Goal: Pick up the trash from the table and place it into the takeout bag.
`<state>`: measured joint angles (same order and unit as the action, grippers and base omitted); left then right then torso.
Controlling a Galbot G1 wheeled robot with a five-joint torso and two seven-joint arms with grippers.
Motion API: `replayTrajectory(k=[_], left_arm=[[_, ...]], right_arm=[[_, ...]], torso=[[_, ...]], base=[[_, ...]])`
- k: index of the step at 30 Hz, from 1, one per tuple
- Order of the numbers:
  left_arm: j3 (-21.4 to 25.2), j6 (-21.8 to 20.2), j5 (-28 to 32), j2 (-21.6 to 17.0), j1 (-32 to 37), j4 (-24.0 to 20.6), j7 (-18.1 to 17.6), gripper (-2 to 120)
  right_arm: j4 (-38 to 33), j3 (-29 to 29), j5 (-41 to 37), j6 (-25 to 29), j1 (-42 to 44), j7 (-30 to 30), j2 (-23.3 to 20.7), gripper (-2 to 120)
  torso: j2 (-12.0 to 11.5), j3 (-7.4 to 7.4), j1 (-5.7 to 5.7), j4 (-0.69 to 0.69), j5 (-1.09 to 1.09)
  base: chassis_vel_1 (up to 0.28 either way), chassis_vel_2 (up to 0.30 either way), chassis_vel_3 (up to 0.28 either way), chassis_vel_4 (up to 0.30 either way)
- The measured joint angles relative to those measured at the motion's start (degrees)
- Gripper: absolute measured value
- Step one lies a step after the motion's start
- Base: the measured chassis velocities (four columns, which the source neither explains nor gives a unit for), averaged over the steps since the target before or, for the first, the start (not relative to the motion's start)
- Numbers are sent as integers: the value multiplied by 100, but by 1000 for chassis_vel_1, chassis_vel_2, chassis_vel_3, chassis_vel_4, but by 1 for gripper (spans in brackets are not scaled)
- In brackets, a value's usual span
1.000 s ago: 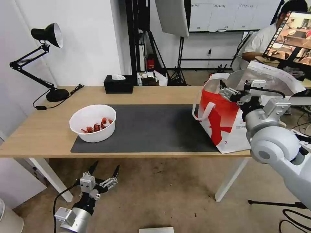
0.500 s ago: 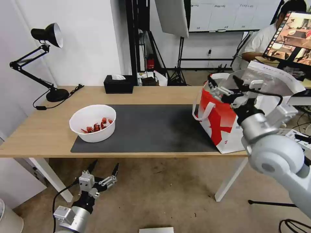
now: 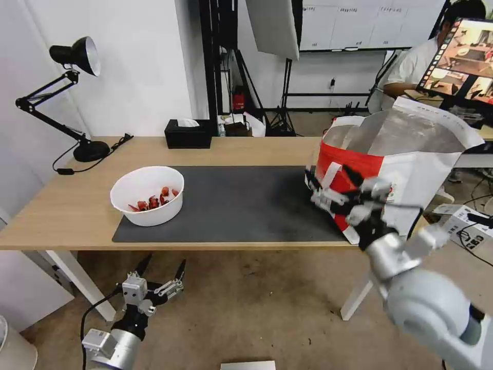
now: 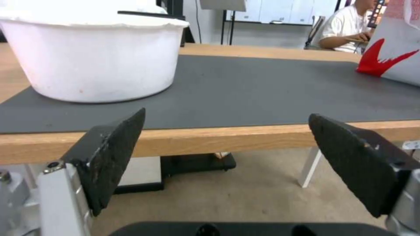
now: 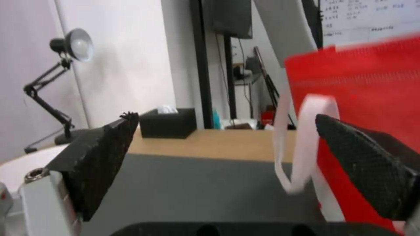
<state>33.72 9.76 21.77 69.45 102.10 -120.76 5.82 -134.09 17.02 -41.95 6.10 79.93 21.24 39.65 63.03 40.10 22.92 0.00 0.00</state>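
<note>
The trash in view is a white bowl (image 3: 147, 195) (image 4: 96, 59) with red scraps, standing on the left end of the dark grey mat (image 3: 241, 203) on the table (image 3: 61, 205). The takeout bag (image 3: 400, 149) (image 5: 372, 98) stands open at the table's right end, its foil lining showing. My right gripper (image 3: 327, 173) (image 5: 226, 120) is open and holds nothing, hanging in front of the bag's red panel beside a white strap (image 5: 302, 147). My left gripper (image 3: 165, 260) (image 4: 225, 121) is open below the table's front edge, facing the bowl.
A black tissue box (image 3: 188, 133) (image 5: 168, 123) sits at the table's back edge. A black desk lamp (image 3: 77, 56) stands at the back left corner with its cord on the wood. White table legs (image 3: 359, 300) flank the open floor under the table.
My right gripper has come down from above the bag's mouth, toward me and leftward, to the front of the red panel. The left gripper has barely moved. The bowl has not moved.
</note>
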Motion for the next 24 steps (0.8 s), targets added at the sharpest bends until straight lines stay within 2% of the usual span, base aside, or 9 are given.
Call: replayTrajectory(k=[4,12,24], left_arm=[[-2,20,1,1,1,27,0,100],[-40,27,-5,11,2,57,0,100],[-49,50,-30,30,43,66,7,100]], right_arm=[[182,77,620,266,685,-155,332,100],[575,9,1197,627,1447,-482,863,100],[933,-152,1816,649,1658,-240,1235,100]], torso=[[0,0,0,0,-1],[-1,0,0,0,0],[0,0,0,0,0]], base=[[0,0,0,0],[0,0,0,0],[0,0,0,0]])
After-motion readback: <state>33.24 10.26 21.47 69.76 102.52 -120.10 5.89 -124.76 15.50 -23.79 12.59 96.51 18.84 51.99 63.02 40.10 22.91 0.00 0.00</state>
